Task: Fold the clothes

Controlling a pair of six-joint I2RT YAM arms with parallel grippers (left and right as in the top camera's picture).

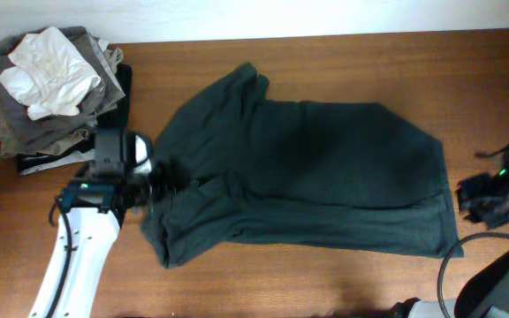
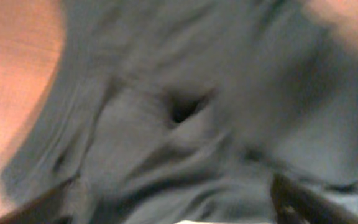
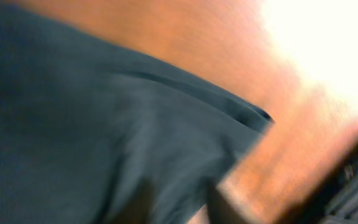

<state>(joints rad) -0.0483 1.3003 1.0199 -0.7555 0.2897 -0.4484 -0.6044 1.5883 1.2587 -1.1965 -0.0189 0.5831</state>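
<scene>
A dark green T-shirt (image 1: 325,177) lies spread on the wooden table, its left sleeve area bunched and wrinkled. My left gripper (image 1: 162,181) is over that bunched left edge. In the blurred left wrist view its fingers sit far apart at the bottom corners, open, with the wrinkled shirt (image 2: 185,124) between them (image 2: 173,208). My right gripper (image 1: 486,196) hovers just off the shirt's right edge. The blurred right wrist view shows the shirt's edge and a corner (image 3: 135,137), with two dark fingers apart (image 3: 182,205) and nothing held.
A pile of clothes (image 1: 56,88), beige and white on top, sits at the back left corner next to the left arm. Bare wood table (image 1: 325,283) surrounds the shirt. The right arm's base and cable are at the lower right (image 1: 493,274).
</scene>
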